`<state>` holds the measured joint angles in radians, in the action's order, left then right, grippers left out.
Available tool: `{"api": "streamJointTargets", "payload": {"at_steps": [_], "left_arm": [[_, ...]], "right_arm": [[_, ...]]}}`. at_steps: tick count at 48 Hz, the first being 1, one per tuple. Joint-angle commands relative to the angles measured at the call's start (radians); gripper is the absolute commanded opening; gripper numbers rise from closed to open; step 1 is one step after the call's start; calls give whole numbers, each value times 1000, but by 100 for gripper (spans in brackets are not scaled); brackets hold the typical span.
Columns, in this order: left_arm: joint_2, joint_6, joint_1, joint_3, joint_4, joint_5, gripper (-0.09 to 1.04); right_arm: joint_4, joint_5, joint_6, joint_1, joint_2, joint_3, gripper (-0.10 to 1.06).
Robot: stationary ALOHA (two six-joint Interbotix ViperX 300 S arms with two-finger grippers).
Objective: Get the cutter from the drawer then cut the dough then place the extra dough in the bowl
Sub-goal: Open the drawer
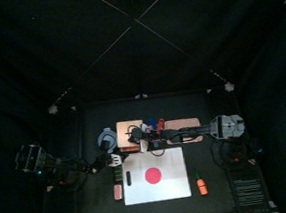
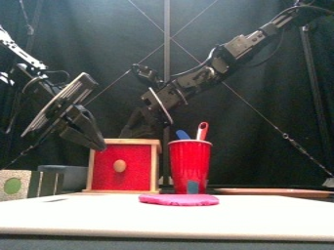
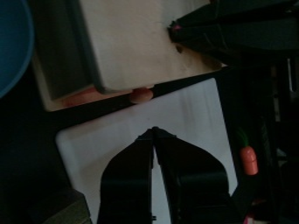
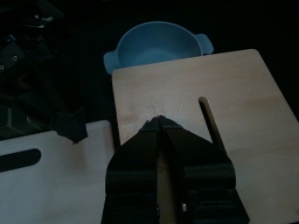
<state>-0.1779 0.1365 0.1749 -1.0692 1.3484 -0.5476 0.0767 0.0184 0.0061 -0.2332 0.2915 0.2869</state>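
Note:
The pale wooden box (image 1: pixel 139 131) stands at the back of the table, its red drawer front (image 2: pixel 123 166) flush with the frame and its knob (image 3: pixel 140 94) facing the board. My right gripper (image 4: pixel 152 124) hangs shut over the box's top, beside the slot. My left gripper (image 3: pixel 152 133) is shut and empty above the white cutting board (image 1: pixel 178 162), pointing at the drawer front. A red dough disc (image 1: pixel 152 175) lies flat on the board. The blue-grey bowl (image 4: pixel 156 44) sits left of the box. No cutter is in view.
A red cup (image 2: pixel 189 166) holding a blue and a red knife stands behind the board, just right of the wooden box. A small red toy (image 1: pixel 118 191) lies left of the board. A pale block with a green spot (image 2: pixel 14 184) sits at the far left.

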Motion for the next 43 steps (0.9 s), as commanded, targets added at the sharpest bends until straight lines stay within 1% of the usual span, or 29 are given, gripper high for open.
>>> {"api": "streamJointTargets", "payload": {"at_steps": [1, 5, 9, 29, 43], "left_arm": [[3, -3, -9, 38, 28, 0, 65], [8, -3, -17, 52, 28, 0, 75], [20, -3, -28, 69, 28, 0, 80], [152, -5, -75, 124, 28, -3, 80], [173, -5, -103, 130, 17, -34, 80]], "right_arm": [[14, 23, 2, 2, -18, -3, 2], [15, 23, 2, 2, -18, -5, 2], [15, 23, 2, 2, -18, -5, 2], [20, 21, 2, 2, -17, -8, 2], [20, 23, 3, 5, -8, -17, 2]]}}
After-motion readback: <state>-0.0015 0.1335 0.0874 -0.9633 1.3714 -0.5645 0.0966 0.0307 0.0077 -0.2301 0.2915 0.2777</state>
